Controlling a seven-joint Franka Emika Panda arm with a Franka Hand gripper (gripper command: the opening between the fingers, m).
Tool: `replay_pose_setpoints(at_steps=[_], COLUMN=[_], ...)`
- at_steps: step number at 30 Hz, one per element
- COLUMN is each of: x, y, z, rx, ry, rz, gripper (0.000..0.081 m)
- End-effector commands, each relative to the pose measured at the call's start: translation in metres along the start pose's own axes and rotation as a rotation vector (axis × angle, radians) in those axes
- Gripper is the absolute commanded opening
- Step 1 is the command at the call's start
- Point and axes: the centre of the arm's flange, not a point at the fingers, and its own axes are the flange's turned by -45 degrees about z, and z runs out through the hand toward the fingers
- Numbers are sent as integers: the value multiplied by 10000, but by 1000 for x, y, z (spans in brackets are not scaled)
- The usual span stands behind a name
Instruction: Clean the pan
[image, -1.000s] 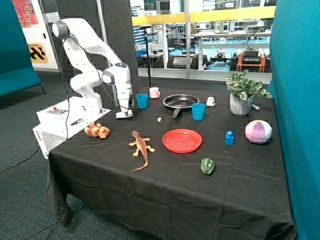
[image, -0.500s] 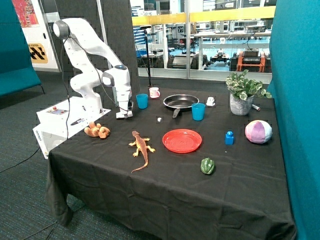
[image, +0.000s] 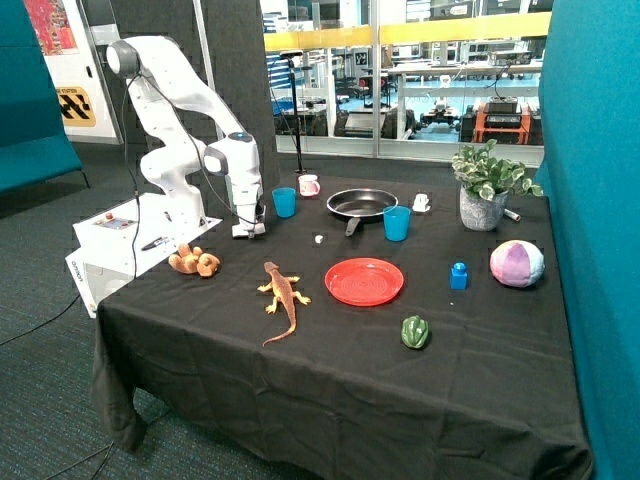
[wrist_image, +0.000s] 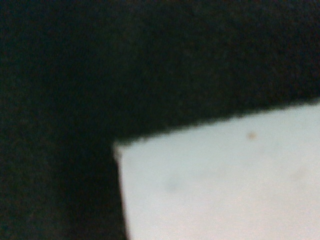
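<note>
Fingers (image: 247, 222) low over white block (image: 249, 230), state unclear; pan (image: 361, 204) well apart, inside hard to see.

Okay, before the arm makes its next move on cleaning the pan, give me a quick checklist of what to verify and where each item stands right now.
1. Gripper down at the white block: ok.
2. Block firmly gripped: cannot tell.
3. Pan upright on the black tablecloth, nothing visible inside: ok.
4. Path to the pan clear: not ok, a blue cup and a small pink mug stand between.
5. Second blue cup crowding the pan's rim: not ok.
</note>
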Motion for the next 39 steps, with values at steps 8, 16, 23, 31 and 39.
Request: replay_pose_setpoints(at_steps=[8, 16, 23, 31, 39], x=[10, 15, 17, 16, 15], y=[2, 4, 3, 3, 2], z=[-1, -2, -3, -1, -2], rx=[-2, -2, -2, -2, -2], ry=[-14, -14, -14, -14, -14], rz=[164, 265, 271, 366, 456], gripper=[581, 343, 289, 263, 57])
